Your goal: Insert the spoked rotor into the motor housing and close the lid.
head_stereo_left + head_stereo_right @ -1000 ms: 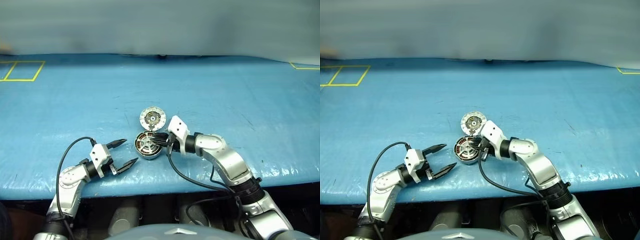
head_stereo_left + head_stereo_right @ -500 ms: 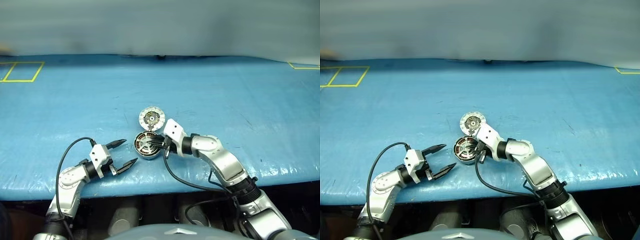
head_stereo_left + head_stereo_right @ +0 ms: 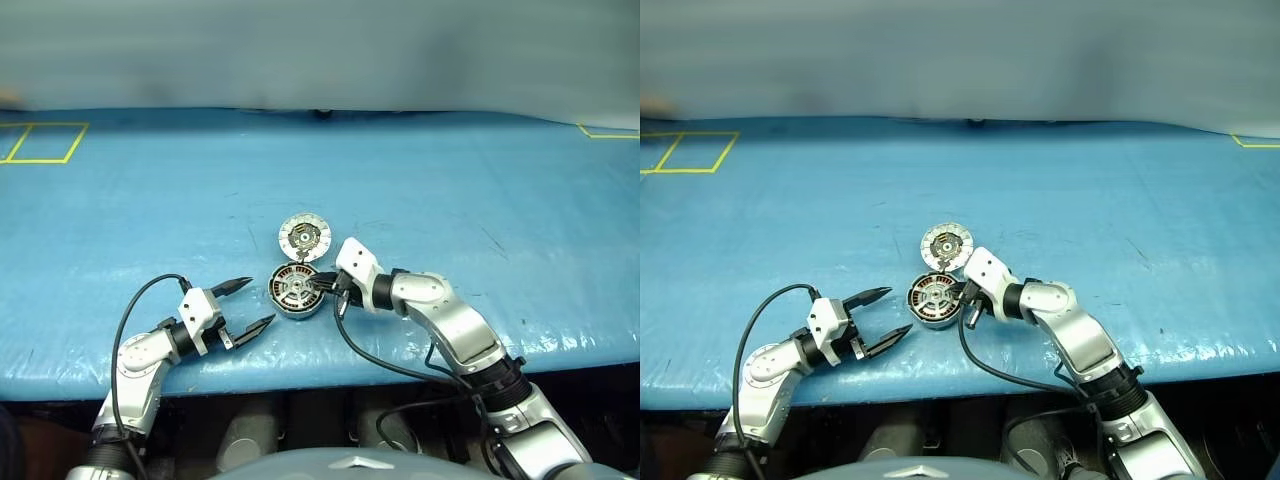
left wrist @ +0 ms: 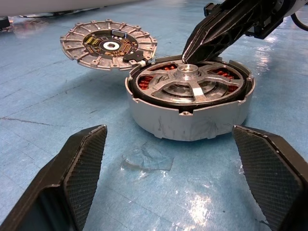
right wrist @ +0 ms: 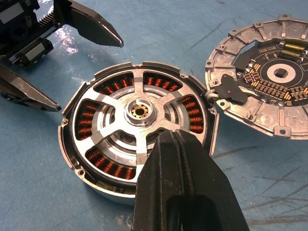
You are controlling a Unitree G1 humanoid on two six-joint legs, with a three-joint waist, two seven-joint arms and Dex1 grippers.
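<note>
The motor housing [image 3: 295,291] stands on the blue table near its front edge. The spoked rotor [image 5: 139,113] sits inside it, with copper windings showing through the gaps between its spokes. The lid [image 3: 304,237] lies just behind with its dark circuit face up, one edge leaning on the housing's rim [image 5: 211,98]. My right gripper [image 5: 168,137] is shut with nothing in it. Its tips are on or just above the rotor's face between hub and rim. My left gripper [image 3: 261,301] stands open to the left of the housing, apart from it.
The blue table [image 3: 450,190] stretches wide around the parts. Yellow tape marks lie at the far left [image 3: 40,142] and the far right [image 3: 605,132]. The table's front edge [image 3: 330,360] runs close below both grippers.
My right gripper's fingers have closed together over the rotor, and its arm swayed slightly left and back. The left gripper, housing and lid have not moved.
</note>
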